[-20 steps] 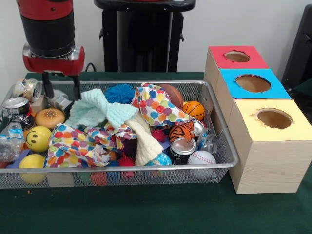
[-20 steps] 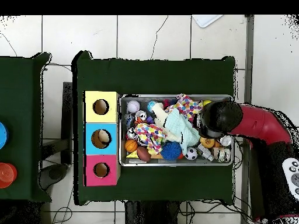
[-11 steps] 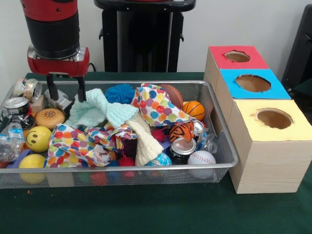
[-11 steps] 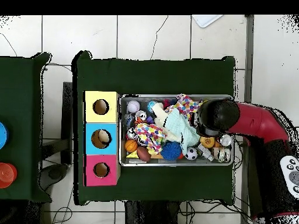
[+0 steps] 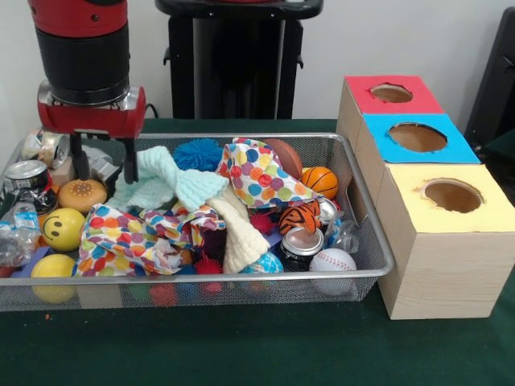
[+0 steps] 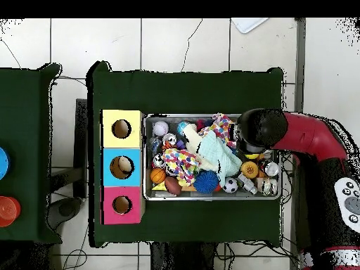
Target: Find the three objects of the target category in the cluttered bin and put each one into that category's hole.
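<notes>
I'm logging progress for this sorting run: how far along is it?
Little looks done: in the overhead view the blue box's hole shows something pale inside, but what it is cannot be told. In hand: nothing; the end effector hangs open and empty over the left end of the bin, beside the mint cloth. Left: finding and posting the targets.

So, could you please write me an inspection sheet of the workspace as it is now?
Surface: green table, bare in front of the bin.
Job's things: mesh bin full; three boxes with holes, red, blue, yellow.
Clutter: dotted cloth, mint knitted cloth, baseball, cans, smiley ball.
Claw: claw open, over the bin's end farthest from the boxes.
Cables: some on the floor by the table.
Surroundings: black stand, white wall.
</notes>
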Controlling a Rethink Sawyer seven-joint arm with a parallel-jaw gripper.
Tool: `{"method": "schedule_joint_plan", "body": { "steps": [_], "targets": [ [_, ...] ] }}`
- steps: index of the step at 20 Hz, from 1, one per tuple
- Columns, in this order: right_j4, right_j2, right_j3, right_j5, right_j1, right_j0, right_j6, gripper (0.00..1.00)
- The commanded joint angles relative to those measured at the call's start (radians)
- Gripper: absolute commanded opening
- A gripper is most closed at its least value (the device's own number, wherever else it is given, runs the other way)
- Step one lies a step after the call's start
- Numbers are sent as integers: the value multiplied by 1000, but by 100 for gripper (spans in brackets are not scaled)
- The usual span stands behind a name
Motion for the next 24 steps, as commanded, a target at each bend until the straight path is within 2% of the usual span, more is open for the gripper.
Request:
{"method": "schedule_joint_plan", "body": {
  "steps": [1, 4, 6, 11, 14, 20, 21, 24],
  "targets": [
    [-34, 92, -93, 17, 81, 17, -160, 100],
    [-34, 93, -104, 28, 87, 21, -160, 100],
    [-28, 92, -69, 18, 66, 17, -151, 100],
    [-37, 106, -130, 17, 129, 30, -158, 100],
    [-58, 111, -159, -26, 185, 25, -172, 100],
    [-72, 114, -143, -56, 190, 18, -183, 100],
    [-70, 118, -165, -43, 197, 23, -190, 0],
    [-65, 124, -182, -39, 202, 25, -191, 0]
  ]
}}
